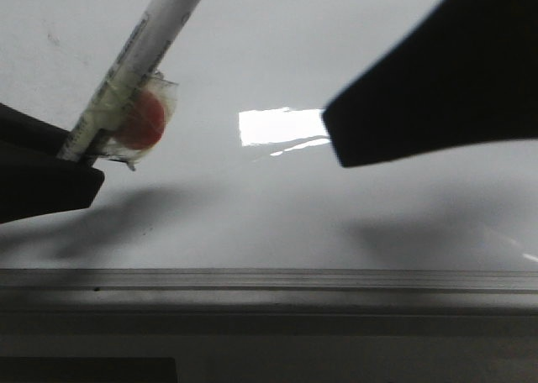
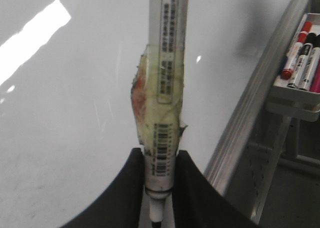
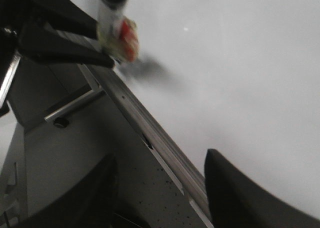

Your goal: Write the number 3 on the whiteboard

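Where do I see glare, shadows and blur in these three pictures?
Front view: a bright rectangular glare patch on the whiteboard, with soft grey shadows under both arms. Left wrist view: a slanted glare streak; the marker in the left pincer is sharp. Right wrist view: the marker is blurred and casts a smeared shadow; the right pincer is dark.

Office or lab: a whiteboard (image 2: pixel 75 138) with a marker tray (image 2: pixel 295 95) beside it.

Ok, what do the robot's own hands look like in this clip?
Both the left hand and the right hand have plain matte black fingers with smooth, curved, tapering outlines. No cables, labels or markings show on them. In the front view the right one shows only as a dark wedge.
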